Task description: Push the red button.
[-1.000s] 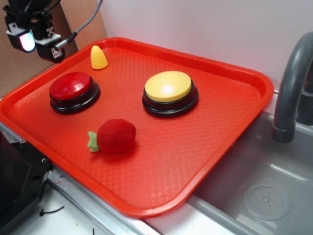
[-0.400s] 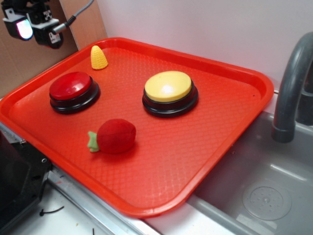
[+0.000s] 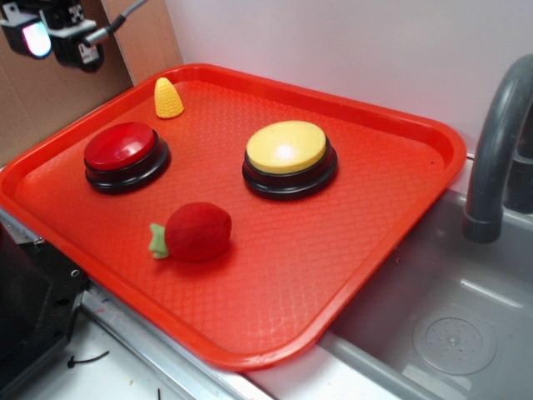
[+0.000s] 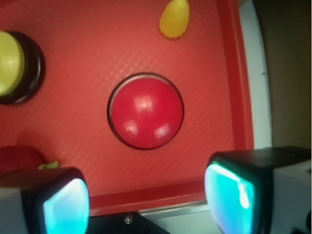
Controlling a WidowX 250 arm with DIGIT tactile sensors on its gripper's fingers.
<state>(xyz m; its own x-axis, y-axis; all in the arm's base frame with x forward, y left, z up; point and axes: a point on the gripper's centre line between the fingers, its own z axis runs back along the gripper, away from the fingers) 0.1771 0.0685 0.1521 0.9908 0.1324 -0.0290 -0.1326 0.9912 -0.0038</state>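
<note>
The red button (image 3: 121, 148) has a glossy red dome on a black base and sits on the left side of the red tray (image 3: 358, 250). In the wrist view the red button (image 4: 146, 111) lies at the middle, ahead of my gripper (image 4: 146, 202). My gripper (image 3: 52, 40) hangs high at the top left of the exterior view, above and behind the tray's left rim, well clear of the button. Its jaws stand wide apart with nothing between them, and its glowing teal pads (image 4: 229, 197) frame the tray's edge.
A yellow-topped button (image 3: 289, 158) stands mid-tray, with a red plush strawberry (image 3: 194, 232) in front of it. A small yellow corn piece (image 3: 167, 98) sits near the tray's back left. A grey sink basin (image 3: 433, 325) and faucet (image 3: 500, 142) lie to the right.
My gripper has risen and drifted slightly left toward the top corner of the exterior view. The objects on the tray have not moved.
</note>
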